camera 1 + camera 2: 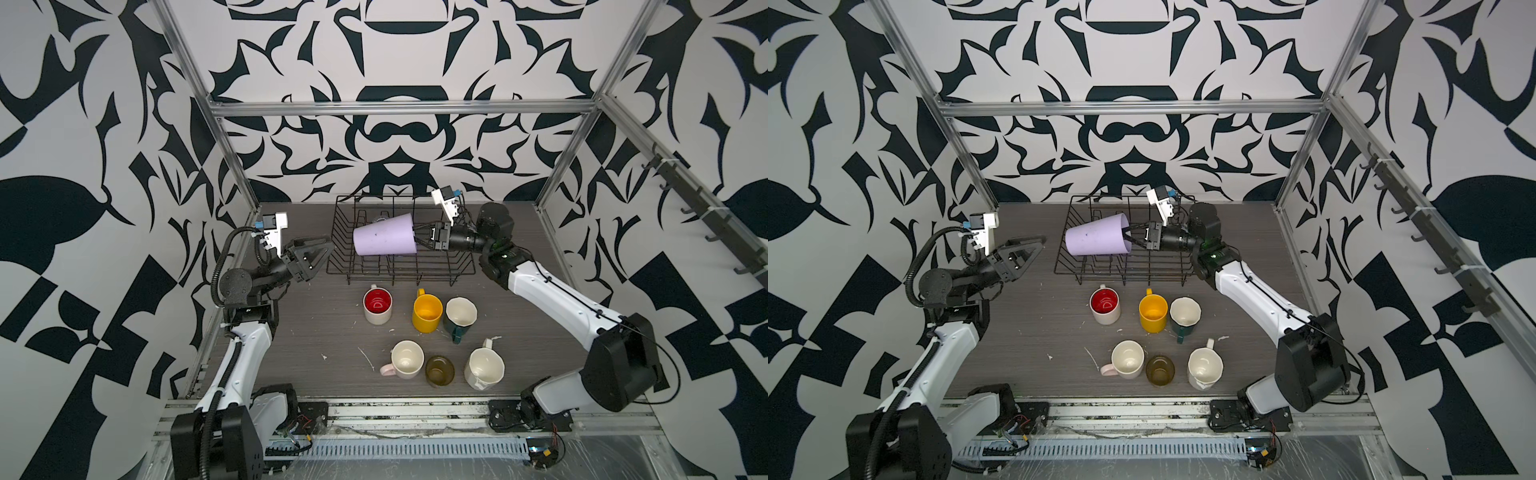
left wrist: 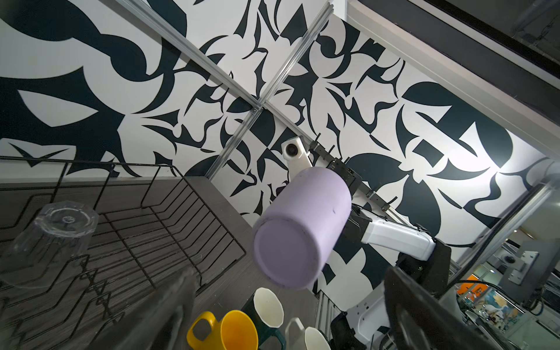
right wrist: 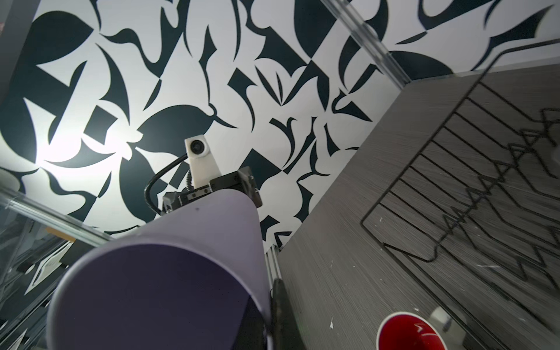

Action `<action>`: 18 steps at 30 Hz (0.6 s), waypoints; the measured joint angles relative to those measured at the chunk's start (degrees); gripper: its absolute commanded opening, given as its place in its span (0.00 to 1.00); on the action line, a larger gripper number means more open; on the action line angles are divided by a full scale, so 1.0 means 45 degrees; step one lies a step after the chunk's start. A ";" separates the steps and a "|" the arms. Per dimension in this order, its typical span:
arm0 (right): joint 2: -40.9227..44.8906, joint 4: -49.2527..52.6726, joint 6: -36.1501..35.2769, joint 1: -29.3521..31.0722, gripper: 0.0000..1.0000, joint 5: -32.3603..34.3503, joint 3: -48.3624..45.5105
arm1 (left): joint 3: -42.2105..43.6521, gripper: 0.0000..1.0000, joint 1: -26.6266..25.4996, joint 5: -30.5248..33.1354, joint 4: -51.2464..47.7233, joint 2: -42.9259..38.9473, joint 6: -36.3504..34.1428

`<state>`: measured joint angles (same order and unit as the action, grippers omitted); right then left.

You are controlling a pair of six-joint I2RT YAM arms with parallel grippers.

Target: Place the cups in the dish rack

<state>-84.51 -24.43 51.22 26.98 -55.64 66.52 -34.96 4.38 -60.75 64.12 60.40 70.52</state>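
Note:
My right gripper [image 1: 415, 237] is shut on the rim of the lilac tumbler [image 1: 384, 241], which lies on its side in the air above the black wire dish rack [image 1: 457, 266], base toward the left. One finger [image 3: 280, 315] shows outside the rim. A clear glass [image 2: 51, 239] stands upside down in the rack [image 2: 169, 218]. My left gripper [image 1: 322, 253] hangs open and empty just left of the rack. On the table stand a red-lined mug [image 1: 377, 306], yellow mug [image 1: 427, 313], dark green mug [image 1: 459, 318], cream mug [image 1: 406, 359], olive glass [image 1: 439, 371] and white faceted mug [image 1: 484, 368].
Aluminium frame posts [image 1: 232, 166] stand at the table's back corners. A rail with hooks [image 1: 706, 224] runs along the right wall. Both arm bases sit on the front rail [image 1: 395, 411]. Bare grey tabletop [image 1: 316, 332] lies left of the mugs.

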 measured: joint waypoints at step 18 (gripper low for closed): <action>-0.1749 -0.1122 0.0593 0.0792 0.00 -0.0602 0.1452 | 0.0000 1.00 -0.0398 -0.0466 0.3235 0.0675 0.2273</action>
<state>-92.38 -29.47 53.89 30.55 -58.35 73.06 -34.96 2.59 -62.85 78.67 63.44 80.75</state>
